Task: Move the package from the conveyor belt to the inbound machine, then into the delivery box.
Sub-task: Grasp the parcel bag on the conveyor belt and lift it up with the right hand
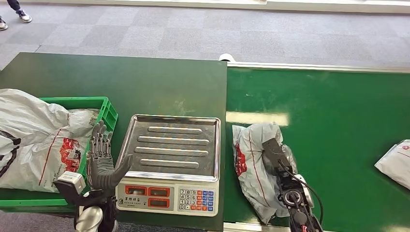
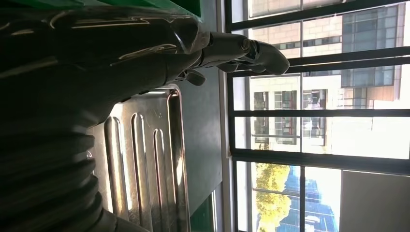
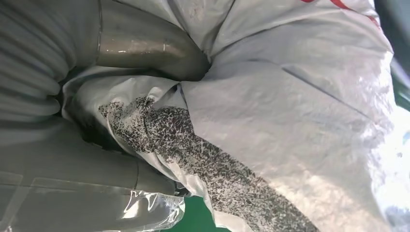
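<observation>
A grey plastic package [image 1: 254, 164] with red print is over the green conveyor belt [image 1: 338, 135], close to the belt's near edge and just beside the scale [image 1: 171, 162] that stands on the dark green table [image 1: 121, 82]. The right hand [image 1: 274, 155] is on the package, toward its right side, with the arm coming in from the near edge of the belt. In the right wrist view the crumpled bag [image 3: 290, 111] bulges up between the thick thumb and the fingers, and the film is pushed in and creased where the thumb meets it, so the hand seems to be gripping the package, though the fingertips are buried in the plastic and cannot be made out clearly. The package is being lifted, at least partly off the belt. The left hand [image 1: 101, 157] is raised upright at the left front corner of the scale, fingers spread and holding nothing, between the scale's steel tray [image 1: 169, 145] and the green crate [image 1: 109, 113]. The crate already holds other grey bags [image 1: 34, 137]. Another white parcel [image 1: 396, 162] lies on the belt at the far right, well apart from the package.
</observation>
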`<act>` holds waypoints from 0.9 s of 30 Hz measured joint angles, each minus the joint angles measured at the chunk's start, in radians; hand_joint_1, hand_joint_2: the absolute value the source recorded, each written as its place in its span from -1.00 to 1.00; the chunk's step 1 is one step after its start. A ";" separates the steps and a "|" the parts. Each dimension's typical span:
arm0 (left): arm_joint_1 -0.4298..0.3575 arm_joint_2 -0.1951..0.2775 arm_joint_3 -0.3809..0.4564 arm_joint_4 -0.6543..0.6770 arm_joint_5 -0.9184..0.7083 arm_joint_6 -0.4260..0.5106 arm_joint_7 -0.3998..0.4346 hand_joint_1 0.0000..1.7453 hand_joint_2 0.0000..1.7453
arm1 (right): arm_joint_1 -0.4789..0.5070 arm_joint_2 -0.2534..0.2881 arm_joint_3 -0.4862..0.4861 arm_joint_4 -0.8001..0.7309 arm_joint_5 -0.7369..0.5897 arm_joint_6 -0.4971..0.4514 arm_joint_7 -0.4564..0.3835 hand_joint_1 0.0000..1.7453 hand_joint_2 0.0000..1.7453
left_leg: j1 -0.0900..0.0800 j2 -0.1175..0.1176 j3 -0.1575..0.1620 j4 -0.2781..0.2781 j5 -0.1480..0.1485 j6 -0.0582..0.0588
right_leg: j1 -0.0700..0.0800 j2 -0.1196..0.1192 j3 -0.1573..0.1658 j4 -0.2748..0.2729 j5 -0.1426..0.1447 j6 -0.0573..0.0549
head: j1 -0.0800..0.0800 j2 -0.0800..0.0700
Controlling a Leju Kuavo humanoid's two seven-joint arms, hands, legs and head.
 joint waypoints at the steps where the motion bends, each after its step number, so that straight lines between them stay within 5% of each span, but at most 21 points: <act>1: 0.004 0.000 0.001 -0.008 0.000 0.000 -0.001 -1.00 1.00 | 0.009 0.000 -0.014 -0.046 -0.020 -0.011 -0.034 1.00 1.00 | 0.000 0.000 -0.001 0.000 0.000 0.000 | 0.000 0.000 -0.001 0.000 0.000 0.000 | 0.000 0.000; 5: 0.007 -0.001 0.007 -0.030 0.001 -0.008 -0.002 -1.00 1.00 | 0.013 0.005 -0.052 -0.231 -0.076 -0.028 -0.157 1.00 1.00 | 0.000 0.001 -0.001 0.000 0.000 0.000 | 0.000 0.000 -0.002 0.000 0.000 0.000 | 0.000 0.000; 10: -0.003 -0.003 0.008 -0.034 0.002 -0.015 -0.002 -1.00 1.00 | -0.002 0.019 -0.061 -0.375 -0.094 -0.025 -0.183 1.00 1.00 | 0.000 0.001 -0.001 0.000 0.000 0.000 | 0.000 0.001 -0.002 0.000 0.000 0.000 | 0.000 0.000; 20: -0.017 -0.008 0.008 -0.038 -0.004 -0.016 -0.002 -1.00 1.00 | 0.000 0.048 -0.075 -0.455 -0.175 -0.035 -0.296 1.00 1.00 | 0.000 0.001 -0.001 0.000 0.000 0.000 | 0.000 0.001 -0.002 0.000 0.000 0.000 | 0.000 0.000; 27: -0.040 -0.018 -0.003 -0.060 -0.002 0.006 -0.002 -1.00 1.00 | -0.072 0.056 -0.019 -0.430 -0.225 0.087 -0.358 1.00 1.00 | 0.000 0.001 -0.002 0.000 0.001 0.000 | 0.000 0.001 -0.002 0.000 0.001 0.000 | 0.000 0.000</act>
